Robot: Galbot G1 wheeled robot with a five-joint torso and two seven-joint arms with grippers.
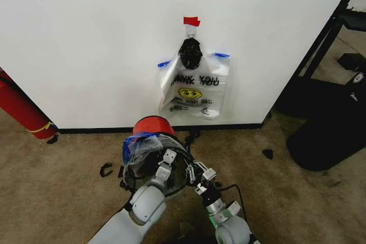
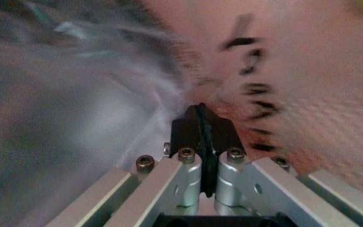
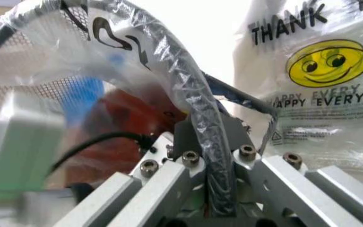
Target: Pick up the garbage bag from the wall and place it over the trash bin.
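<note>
A garbage bag (image 1: 194,90) with blue handles, "THANK YOU" print and a yellow smiley (image 3: 323,62) hangs on the white wall (image 1: 86,38) under a piece of red tape (image 1: 191,21). Below it the trash bin (image 1: 153,125) lies tipped, its red base toward the wall. A second see-through bag (image 1: 137,144) is stretched over its black mesh rim (image 3: 168,66). My right gripper (image 3: 214,137) is shut on that film-covered rim. My left gripper (image 2: 202,125) is shut at the bin's mouth (image 1: 167,158). I cannot tell whether it pinches film.
A small black knotted lump (image 1: 190,54) hangs above the wall bag. A red cylinder (image 1: 20,107) leans at the left. A bulky black thing (image 1: 331,135) and a black frame (image 1: 323,38) stand at the right. Black scraps (image 1: 106,170) lie on the carpet.
</note>
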